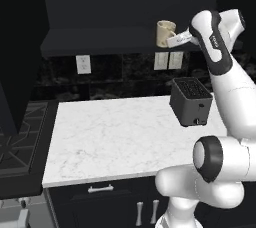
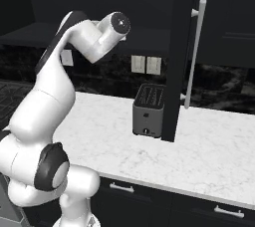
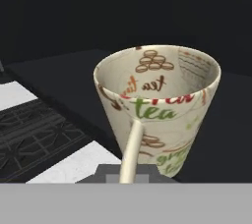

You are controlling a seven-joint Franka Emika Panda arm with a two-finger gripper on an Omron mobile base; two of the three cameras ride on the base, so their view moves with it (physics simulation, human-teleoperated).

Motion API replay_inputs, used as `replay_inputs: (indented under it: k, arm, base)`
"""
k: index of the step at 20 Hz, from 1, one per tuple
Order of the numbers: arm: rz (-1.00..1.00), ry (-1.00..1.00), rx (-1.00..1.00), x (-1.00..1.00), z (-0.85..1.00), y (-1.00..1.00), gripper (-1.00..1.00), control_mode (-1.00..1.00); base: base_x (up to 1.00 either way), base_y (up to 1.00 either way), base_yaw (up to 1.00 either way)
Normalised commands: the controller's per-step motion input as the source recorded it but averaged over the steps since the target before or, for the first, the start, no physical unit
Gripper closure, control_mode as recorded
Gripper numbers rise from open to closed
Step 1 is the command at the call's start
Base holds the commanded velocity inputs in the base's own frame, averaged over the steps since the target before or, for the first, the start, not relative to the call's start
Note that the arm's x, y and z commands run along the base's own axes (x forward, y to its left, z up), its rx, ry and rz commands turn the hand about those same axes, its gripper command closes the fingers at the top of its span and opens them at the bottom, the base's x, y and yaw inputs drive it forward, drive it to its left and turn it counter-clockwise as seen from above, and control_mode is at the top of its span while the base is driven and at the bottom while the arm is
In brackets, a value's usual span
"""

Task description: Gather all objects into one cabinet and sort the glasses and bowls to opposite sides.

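mug [image 1: 165, 32]: you see it cream, upright, up on the black cabinet's shelf [image 1: 95, 42] | hand view: mug [image 3: 160, 105] printed with "tea" lettering, loop handle toward you, inside empty | cabinet door [image 2: 180, 47] open, long silver bar handle [image 2: 195, 52]

Mugs, cream w/ print: 1 [image 1: 165, 33]. Toasters, black: 1 [image 1: 191, 101]. Wall outlets: 3, incl. single plate [image 1: 83, 64]. Upper cabinet bar handles: 1 [image 2: 194, 51].

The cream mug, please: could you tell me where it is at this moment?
In the left base view the cream mug is at the gripper, up at the black wall cabinet's shelf, above the black toaster on the white counter.
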Motion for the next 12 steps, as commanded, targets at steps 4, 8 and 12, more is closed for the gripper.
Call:
replay_inputs:
  k: [4,8,12]
  arm:
    - [0.0,0.0,0.0,-1.0,0.0,0.19,1.0,-1.0]
    - [0.0,0.04,0.0,-1.0,0.0,0.1,1.0,-1.0]
    - [0.0,0.07,-0.01,-1.0,0.0,0.0,1.0,-1.0]
  base:
    - [0.0,0.0,0.0]
    - [0.0,0.0,0.0]
    - [0.0,0.0,0.0]
